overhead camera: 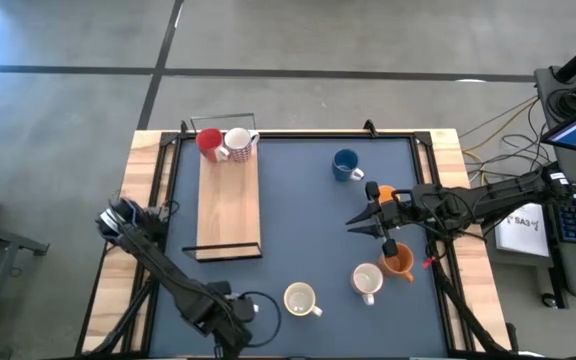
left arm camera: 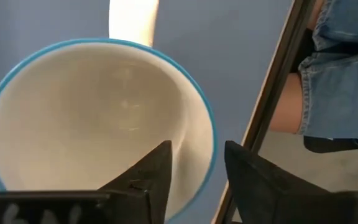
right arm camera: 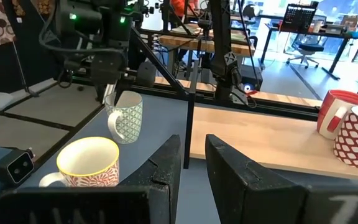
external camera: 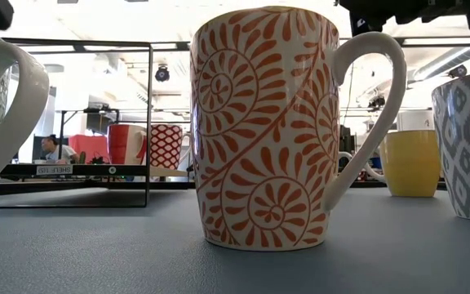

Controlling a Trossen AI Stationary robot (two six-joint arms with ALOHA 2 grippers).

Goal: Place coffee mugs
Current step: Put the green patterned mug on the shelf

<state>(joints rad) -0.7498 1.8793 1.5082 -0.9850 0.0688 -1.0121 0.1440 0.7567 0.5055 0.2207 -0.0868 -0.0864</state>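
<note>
My left gripper (left arm camera: 197,152) is open over a white mug with a green pattern (right arm camera: 124,118) near the table's near edge. One finger is inside its blue rim (left arm camera: 211,134) and one outside, neither touching the wall. In the high view the left arm (overhead camera: 226,322) hides that mug. My right gripper (overhead camera: 360,224) is nearly closed and empty, held level and pointing left between a blue mug (overhead camera: 346,165) and an orange mug (overhead camera: 398,262). A red mug (overhead camera: 209,140) and a red-patterned white mug (overhead camera: 238,143) stand on the wooden board's far end (overhead camera: 228,165). An orange-patterned cream mug (overhead camera: 300,298) and a white mug (overhead camera: 366,280) stand near the front.
The wooden board (overhead camera: 228,215) has a black wire frame (overhead camera: 226,250) around it. A second orange mug (overhead camera: 383,193) is partly hidden under my right arm. A person's leg in jeans (left arm camera: 334,68) is close beyond the table's near edge. Bare mat (overhead camera: 298,210) lies between board and right-hand mugs.
</note>
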